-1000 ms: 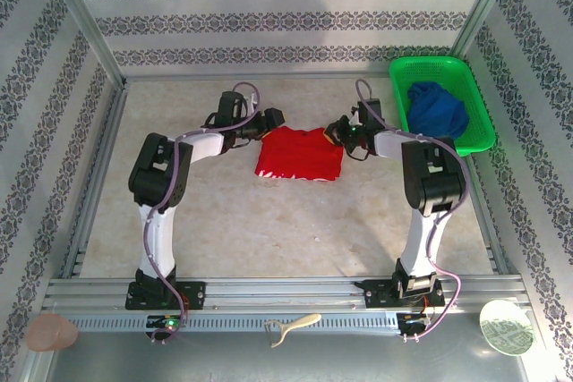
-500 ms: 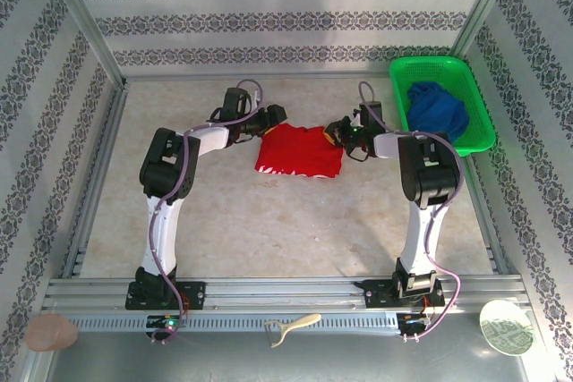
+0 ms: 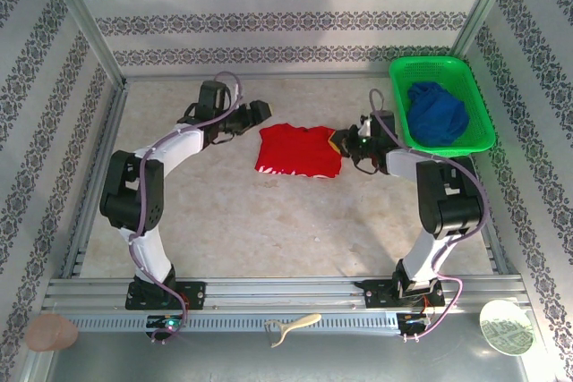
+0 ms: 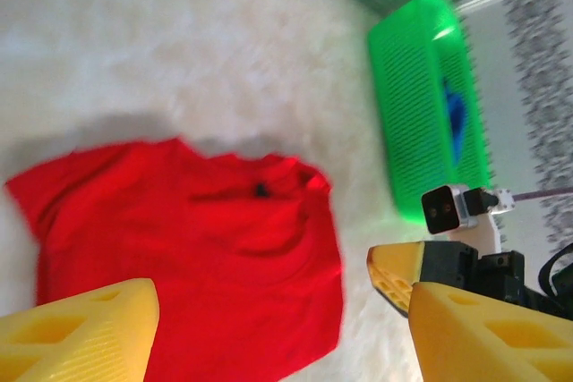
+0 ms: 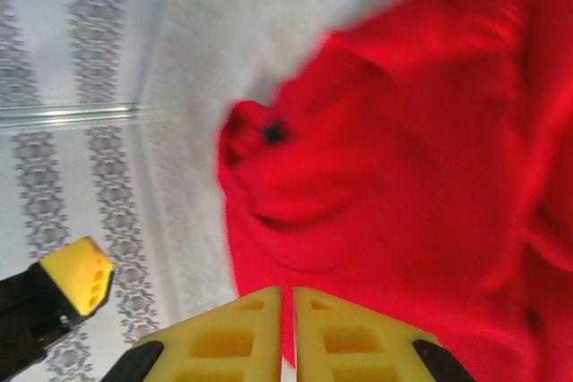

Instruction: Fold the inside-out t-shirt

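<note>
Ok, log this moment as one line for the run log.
t-shirt: lying on table | left gripper: open, off t-shirt, at its left | right gripper: shut at t-shirt's right edge, grip unclear

Bright red t-shirt (image 3: 300, 151) lies flat in rough rectangle, white marks along lower edge, neckline rumpled; right edge just beside right gripper's (image 3: 338, 140) closed jaws, upper-left corner near left gripper's (image 3: 260, 111) spread jaws.

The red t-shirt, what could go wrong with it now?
The right pincer is shut by the right edge of the t-shirt; moving, it might bunch the cloth. The left pincer is open, off the shirt, so nothing pins that side. The right arm could bump the green basket close by.
</note>
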